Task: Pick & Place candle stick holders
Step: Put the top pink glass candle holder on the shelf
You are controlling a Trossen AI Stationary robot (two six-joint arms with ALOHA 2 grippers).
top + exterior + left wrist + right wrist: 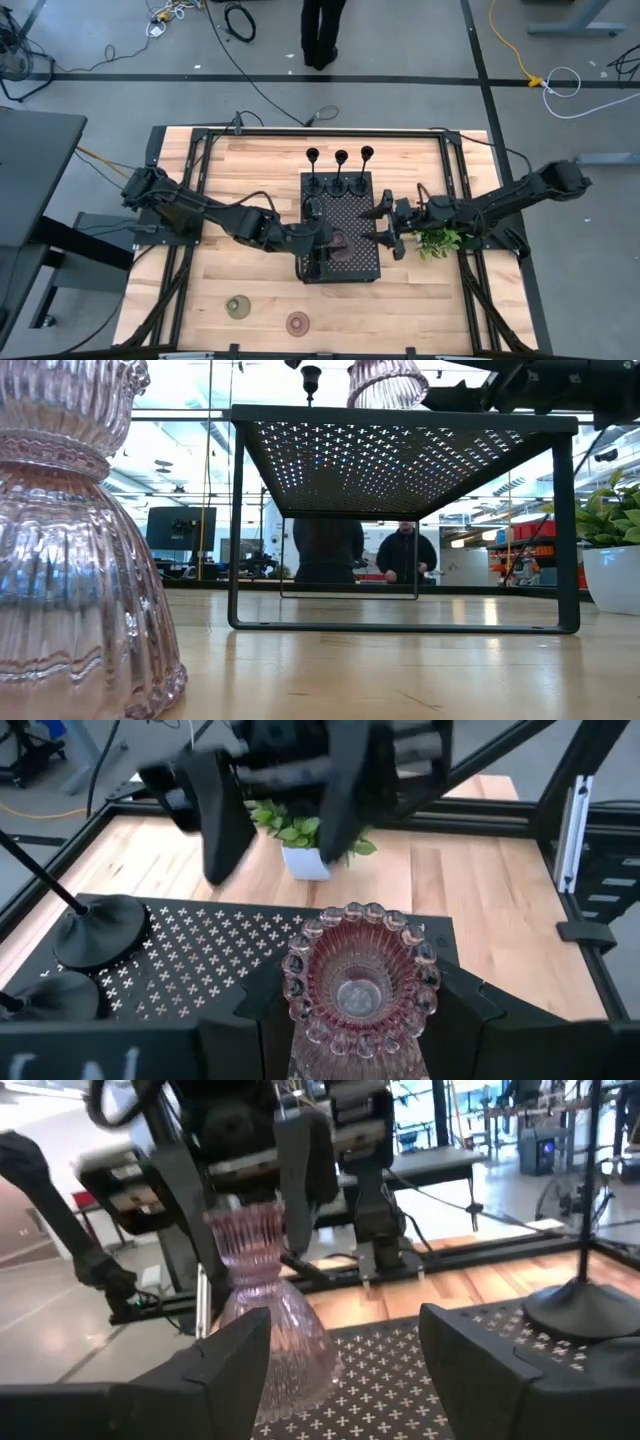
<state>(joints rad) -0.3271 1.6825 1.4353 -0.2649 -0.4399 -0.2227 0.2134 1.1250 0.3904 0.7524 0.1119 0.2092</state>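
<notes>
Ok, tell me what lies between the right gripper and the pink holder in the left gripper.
Only bare perforated tray. In the right wrist view, the open right gripper faces the pink holder, which the left gripper clamps, with nothing between.

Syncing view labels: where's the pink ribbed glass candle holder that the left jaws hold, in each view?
High view: pink ribbed glass candle holder on the black perforated metal tray, near side.
Low view: top edge, right of centre, above the tray.
Left wrist view: bottom centre, seen from above.
Right wrist view: left of centre, standing on the tray.
Shared landmark: the tray.
</notes>
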